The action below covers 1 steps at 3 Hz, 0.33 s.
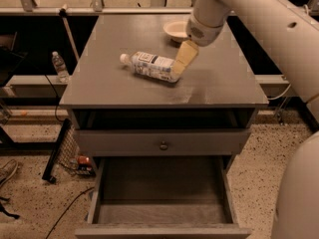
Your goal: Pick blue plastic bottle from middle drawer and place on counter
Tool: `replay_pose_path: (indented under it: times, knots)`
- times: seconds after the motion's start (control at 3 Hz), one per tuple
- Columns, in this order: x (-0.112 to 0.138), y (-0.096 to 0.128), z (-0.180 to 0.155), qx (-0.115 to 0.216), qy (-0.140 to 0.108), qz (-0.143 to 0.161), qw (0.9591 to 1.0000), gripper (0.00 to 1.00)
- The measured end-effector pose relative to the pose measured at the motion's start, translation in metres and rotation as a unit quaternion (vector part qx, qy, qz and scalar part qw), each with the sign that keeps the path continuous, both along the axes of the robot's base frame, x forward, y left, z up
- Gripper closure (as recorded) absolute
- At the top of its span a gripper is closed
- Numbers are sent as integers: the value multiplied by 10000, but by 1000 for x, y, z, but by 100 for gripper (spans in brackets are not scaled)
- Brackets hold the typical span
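The blue plastic bottle (152, 66) lies on its side on the counter (219, 81), white cap pointing left. My gripper (182, 59) hangs from the white arm at the bottle's right end, at or just over its base; I cannot tell if it touches. The middle drawer (159, 185) is pulled out at the bottom of the view, and its grey floor is bare.
A white bowl (177, 30) sits at the back of the counter, just behind the gripper. A closed drawer front with a round knob (163, 145) is above the open drawer. A clear water bottle (61, 66) stands on a low ledge to the left. Cables lie on the floor.
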State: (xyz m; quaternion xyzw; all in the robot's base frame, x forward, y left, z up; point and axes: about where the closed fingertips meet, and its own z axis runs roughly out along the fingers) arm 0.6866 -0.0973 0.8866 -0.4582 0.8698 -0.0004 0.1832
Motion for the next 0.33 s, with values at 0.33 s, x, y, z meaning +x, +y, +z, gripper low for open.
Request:
replay_pose_path:
  times: [0.33]
  knots:
    - [-6,-51,-2,420,50,-398,9983,0]
